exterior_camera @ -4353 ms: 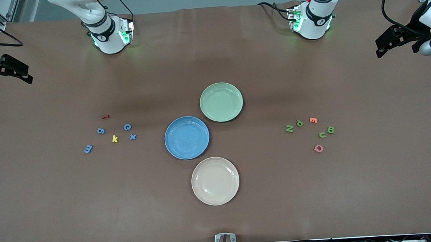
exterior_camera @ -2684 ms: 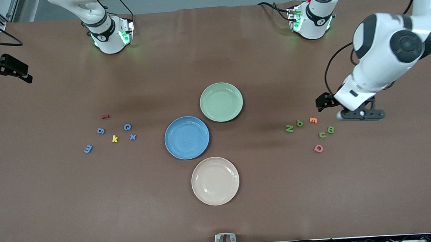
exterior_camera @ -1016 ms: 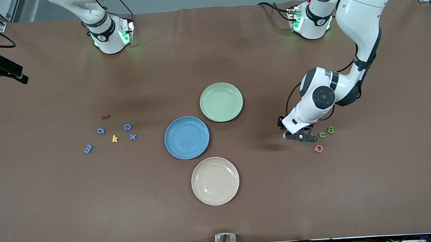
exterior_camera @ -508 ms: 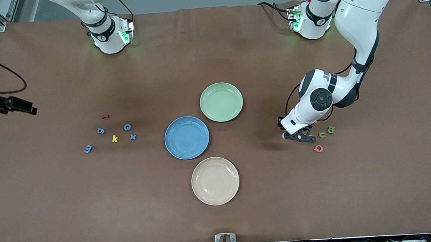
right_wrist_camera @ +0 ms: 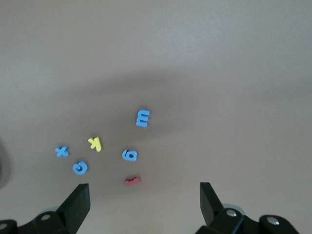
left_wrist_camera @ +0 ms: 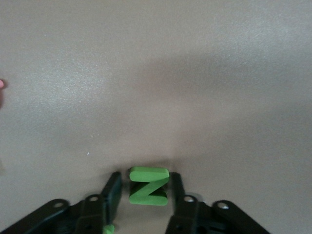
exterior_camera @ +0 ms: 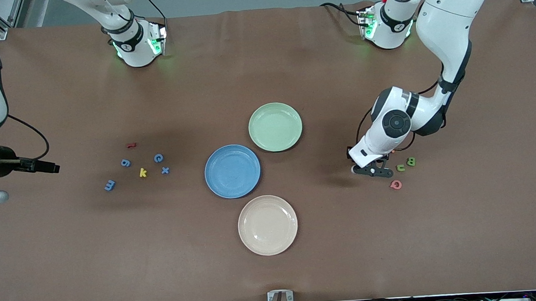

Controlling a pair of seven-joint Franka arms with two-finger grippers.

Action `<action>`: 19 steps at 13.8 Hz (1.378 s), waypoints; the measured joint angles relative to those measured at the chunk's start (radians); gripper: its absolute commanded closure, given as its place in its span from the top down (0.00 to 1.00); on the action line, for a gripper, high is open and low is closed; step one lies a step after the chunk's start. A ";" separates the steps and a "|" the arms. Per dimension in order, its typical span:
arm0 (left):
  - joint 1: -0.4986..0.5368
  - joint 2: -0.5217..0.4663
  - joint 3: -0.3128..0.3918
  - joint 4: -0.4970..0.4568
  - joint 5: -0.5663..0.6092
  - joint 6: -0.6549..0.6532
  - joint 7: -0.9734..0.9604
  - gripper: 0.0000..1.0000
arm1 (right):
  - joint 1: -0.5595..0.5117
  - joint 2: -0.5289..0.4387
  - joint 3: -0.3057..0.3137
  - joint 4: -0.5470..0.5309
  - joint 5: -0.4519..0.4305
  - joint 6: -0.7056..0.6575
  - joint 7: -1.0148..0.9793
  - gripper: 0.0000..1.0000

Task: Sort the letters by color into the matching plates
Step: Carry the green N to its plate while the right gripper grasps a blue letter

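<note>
My left gripper [exterior_camera: 371,169] is down on the table among the green letters. The green N [left_wrist_camera: 148,185] lies between its fingers [left_wrist_camera: 115,187], which stand close on both sides with a slim gap showing on one. Green u [exterior_camera: 400,167] and B [exterior_camera: 410,161] lie beside that hand; the hand hides the N in the front view. My right gripper [right_wrist_camera: 144,195] hangs wide open and empty above the table near blue m [right_wrist_camera: 142,118], g [right_wrist_camera: 129,155], c [right_wrist_camera: 80,168] and x [right_wrist_camera: 61,151]. The blue plate [exterior_camera: 232,171] and the green plate [exterior_camera: 275,126] sit mid-table, both bare.
A cream plate [exterior_camera: 267,225] sits nearer the front camera than the blue one. Yellow k [exterior_camera: 143,172] and a red letter [exterior_camera: 131,145] lie among the blue ones. A pink Q [exterior_camera: 395,184] lies near the left hand.
The right arm has swung in from the table's end toward the blue letters. The left gripper's fingers have narrowed round the N; that hand has come down and across to the green letters.
</note>
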 measured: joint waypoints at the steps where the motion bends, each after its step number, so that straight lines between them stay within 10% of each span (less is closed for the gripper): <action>1: 0.000 0.001 0.000 0.001 0.000 0.000 -0.001 0.13 | 0.000 0.006 0.000 -0.019 0.000 0.029 0.026 0.97; 9: -0.048 -0.011 -0.020 0.034 0.001 -0.008 -0.212 0.01 | 0.041 0.013 0.014 -0.326 0.000 0.454 0.189 0.77; 19: -0.104 -0.045 -0.268 0.045 0.003 -0.109 -0.824 0.01 | 0.045 0.133 0.013 -0.444 0.000 0.733 0.258 0.69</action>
